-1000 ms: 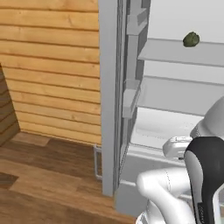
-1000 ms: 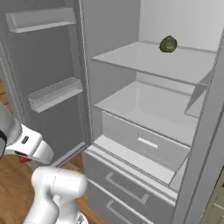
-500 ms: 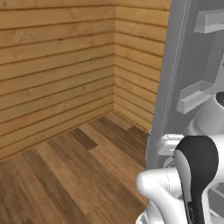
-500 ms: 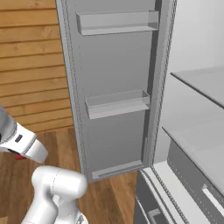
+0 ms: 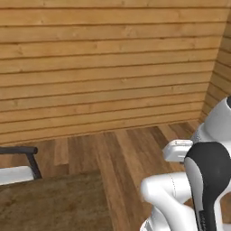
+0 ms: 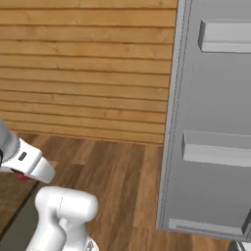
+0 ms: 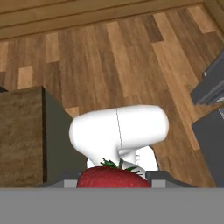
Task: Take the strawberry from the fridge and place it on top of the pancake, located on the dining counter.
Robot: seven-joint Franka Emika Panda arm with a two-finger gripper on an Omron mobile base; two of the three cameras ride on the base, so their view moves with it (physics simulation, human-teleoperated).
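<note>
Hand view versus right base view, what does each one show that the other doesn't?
The hand view shows the small red strawberry held in the gripper, beside the dark brown wood-grain counter. The right base view shows the light grey fridge door standing open, with its door shelves, against the plank wall. Both share the wooden plank floor.

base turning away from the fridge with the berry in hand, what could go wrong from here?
1. The small red strawberry sits between the jaws with little of it visible; it could slip during the swing.
2. The open grey fridge door stands close on the right; the arm might clip it.
3. The dark brown wood-grain counter corner lies near the hand's path.
</note>
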